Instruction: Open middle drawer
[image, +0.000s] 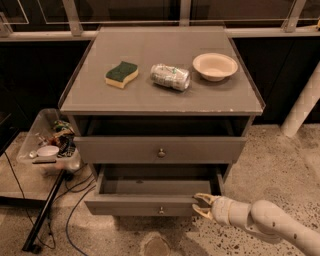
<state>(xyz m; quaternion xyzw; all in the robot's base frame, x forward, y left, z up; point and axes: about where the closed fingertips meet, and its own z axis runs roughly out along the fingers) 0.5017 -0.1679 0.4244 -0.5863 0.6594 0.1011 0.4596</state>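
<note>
The middle drawer (145, 205) is pulled out from the cabinet (160, 102), and its inside shows. The gripper (201, 205) is down low on the right, just beside the right end of the drawer's front. Its two fingers are spread apart. On top of the cabinet are a sponge (121, 74), a can (170, 76) and a bowl (215, 66).

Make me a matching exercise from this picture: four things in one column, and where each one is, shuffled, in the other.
1 sponge
2 crushed can
3 bowl
4 pincer

A at the right end of the pulled-out middle drawer front
B right side of the cabinet top
C left side of the cabinet top
D centre of the cabinet top

Pairs: 1-C, 2-D, 3-B, 4-A.
</note>
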